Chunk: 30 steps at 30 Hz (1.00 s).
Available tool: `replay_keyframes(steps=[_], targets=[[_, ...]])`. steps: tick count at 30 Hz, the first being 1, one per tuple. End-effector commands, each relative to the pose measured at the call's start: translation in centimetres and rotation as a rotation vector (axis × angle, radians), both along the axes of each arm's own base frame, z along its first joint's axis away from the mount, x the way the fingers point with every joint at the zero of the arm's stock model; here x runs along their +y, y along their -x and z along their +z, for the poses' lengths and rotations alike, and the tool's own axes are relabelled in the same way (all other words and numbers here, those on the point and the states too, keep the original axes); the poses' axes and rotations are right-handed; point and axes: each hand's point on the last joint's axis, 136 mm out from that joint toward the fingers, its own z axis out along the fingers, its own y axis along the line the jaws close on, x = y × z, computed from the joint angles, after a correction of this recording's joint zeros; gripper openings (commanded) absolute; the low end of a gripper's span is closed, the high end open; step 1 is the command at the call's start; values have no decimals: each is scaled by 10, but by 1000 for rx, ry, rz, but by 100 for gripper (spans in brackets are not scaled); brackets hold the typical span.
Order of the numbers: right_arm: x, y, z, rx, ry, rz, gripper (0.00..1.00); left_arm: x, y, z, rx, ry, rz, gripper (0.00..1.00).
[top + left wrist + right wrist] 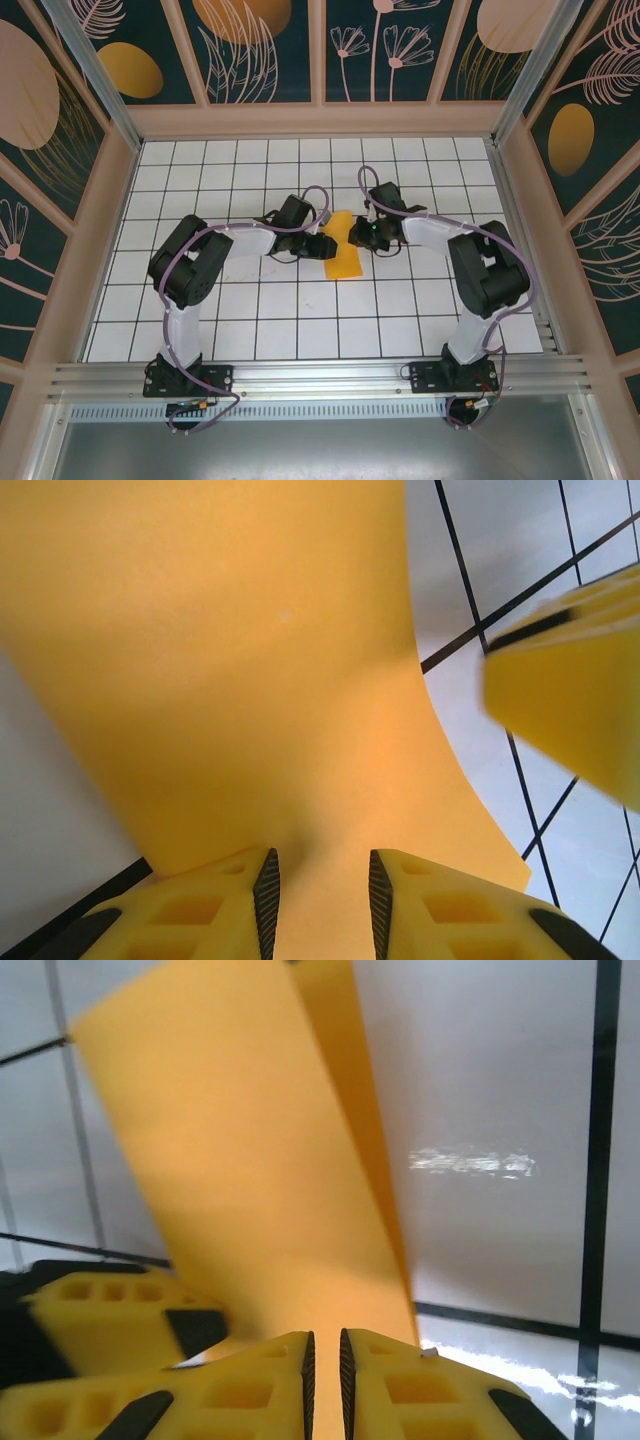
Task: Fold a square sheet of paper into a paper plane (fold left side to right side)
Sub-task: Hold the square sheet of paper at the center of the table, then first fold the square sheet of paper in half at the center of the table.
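The square sheet of paper (pixel 345 256) lies mid-table as a narrow orange strip, folded over on itself. My left gripper (pixel 322 243) is at its left edge. In the left wrist view the paper (pixel 250 660) curves up ahead, and my left gripper (pixel 320 865) stands open over it, with orange showing in the gap. My right gripper (pixel 368 235) is at the strip's right edge. In the right wrist view two layers of the paper (pixel 240 1140) show, and my right gripper (pixel 324 1338) is shut to a thin slit over the paper.
The white tiled floor (pixel 300 310) with black grid lines spreads around the strip. Painted walls and wooden posts (pixel 120 180) ring the workspace. One left finger (pixel 110 1310) appears in the right wrist view, and one right finger (pixel 570 680) appears in the left wrist view.
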Motion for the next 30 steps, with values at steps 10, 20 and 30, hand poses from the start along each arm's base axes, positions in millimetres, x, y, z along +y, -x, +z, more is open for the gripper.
replay_keyframes(steps=[10,20,30], targets=[[5,60,-28,131,-34,42,17,3,14,-21,41,-72,1,33],[-23,77,-66,204,118,9,17,-5,2,-4,18,-52,5,36],[-27,79,-72,213,140,11,17,-11,-26,13,-11,-16,38,38]])
